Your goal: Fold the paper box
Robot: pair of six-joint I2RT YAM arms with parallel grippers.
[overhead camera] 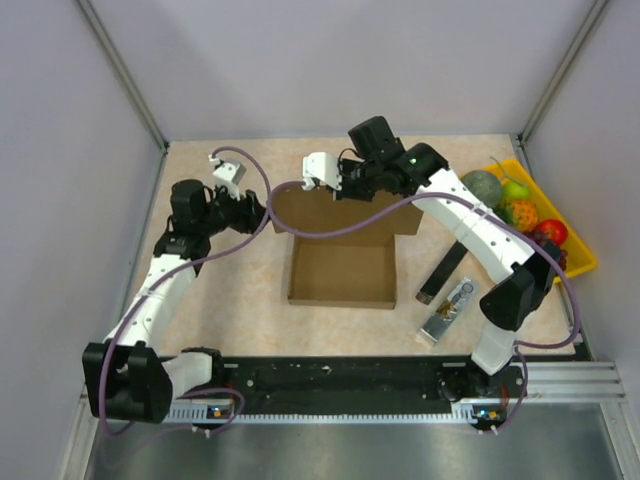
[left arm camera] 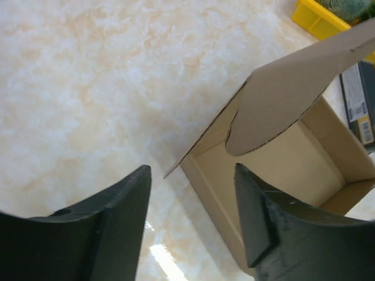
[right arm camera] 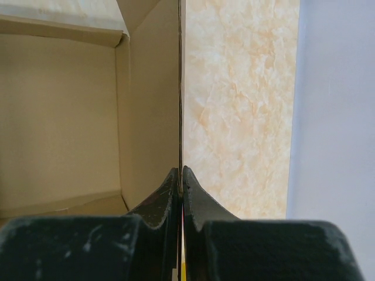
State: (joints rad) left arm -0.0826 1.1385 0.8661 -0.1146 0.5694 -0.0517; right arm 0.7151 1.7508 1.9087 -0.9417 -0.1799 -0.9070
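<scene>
The right gripper (right arm camera: 180,172) is clenched on the paper box (right arm camera: 58,117). Its two black fingers press together on a thin upright cardboard panel seen edge-on, with the box's pale inside to one side of that panel and the marbled table (right arm camera: 234,105) to the other. From above, this gripper sits at the top edge of the box's raised far panel, the lid flap (overhead camera: 345,215), which stands up from the far side of the open base.

The left gripper (left arm camera: 192,170) is released. Its fingers (left arm camera: 117,222) stand well apart with nothing between them, and the table and much of the box show beyond. It is just beside the box's far-left corner, apart from the cardboard. In its wrist view a rounded flap (left arm camera: 287,88) tilts over the open base.

The box lies about mid-table as a shallow open tray, with its side walls up.

Right of the box, near it, lie a long black bar (overhead camera: 447,268) and a silver-and-black tool (overhead camera: 447,312). Farther right of the box, at the table's edge, is a yellow tray (overhead camera: 585,262) holding fruit (overhead camera: 520,205).
</scene>
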